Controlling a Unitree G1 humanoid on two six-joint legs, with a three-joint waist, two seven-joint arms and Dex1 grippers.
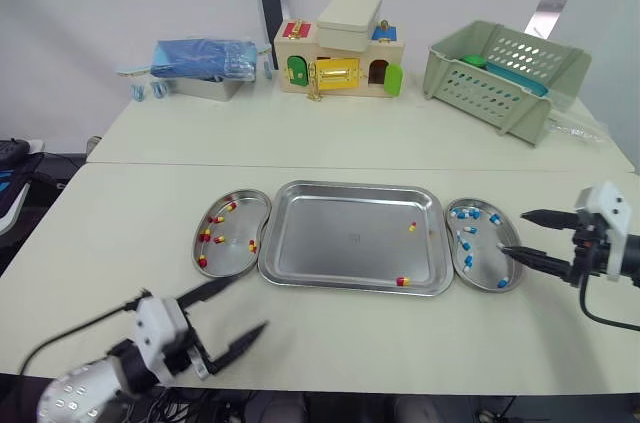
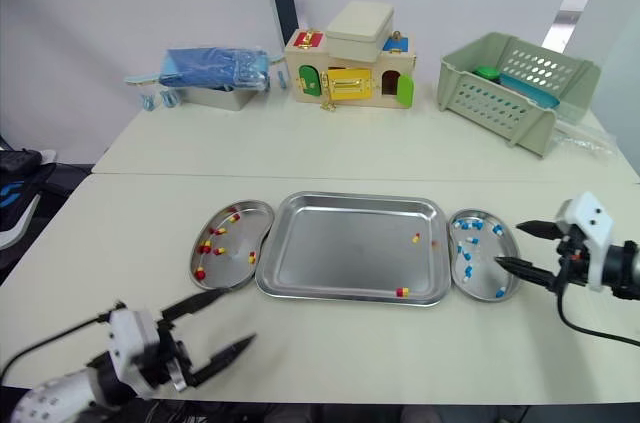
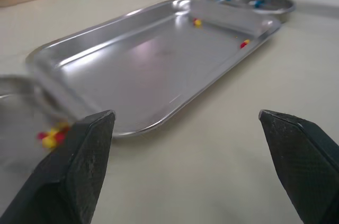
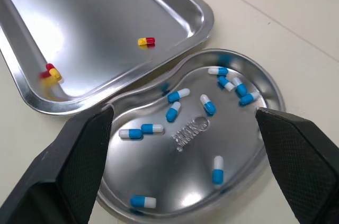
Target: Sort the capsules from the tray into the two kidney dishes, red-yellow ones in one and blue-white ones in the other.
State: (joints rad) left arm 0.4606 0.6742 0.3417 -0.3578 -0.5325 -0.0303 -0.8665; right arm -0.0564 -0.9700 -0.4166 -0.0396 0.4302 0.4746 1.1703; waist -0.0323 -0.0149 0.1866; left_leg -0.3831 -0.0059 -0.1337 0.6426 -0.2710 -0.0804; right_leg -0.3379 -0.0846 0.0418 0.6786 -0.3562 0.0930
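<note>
Right wrist view gives the clearest look at what's left. One red-yellow capsule (image 4: 146,41) sits out on the floor of the tray (image 4: 79,17), and a second red-yellow capsule (image 4: 50,73) is tucked against the tray's near wall. That appears to be the lot: no blue-white ones show anywhere in the tray.

The right kidney dish (image 4: 238,128), touching the tray's right edge, holds a scatter of blue-white capsules (image 4: 178,95) and nothing red. Over on the other side, the left kidney dish (image 1: 235,253) carries the sorted red-yellow capsules (image 1: 205,236), several of them, spread along its outer side. By my reading the blue-white half is finished and the sort is nearly done, with just those two red-yellows to carry across to the left dish.

The right gripper (image 1: 511,232) hovers over the outer edge of the right dish, fingers spread wide, nothing between them. The left gripper (image 1: 254,300) hangs low over the bench (image 1: 350,343), just in front of the left dish, also wide open and empty.

At the back of the bench, well apart from the action, stand a green basket (image 1: 500,73) and a wooden toy house (image 1: 340,58).
</note>
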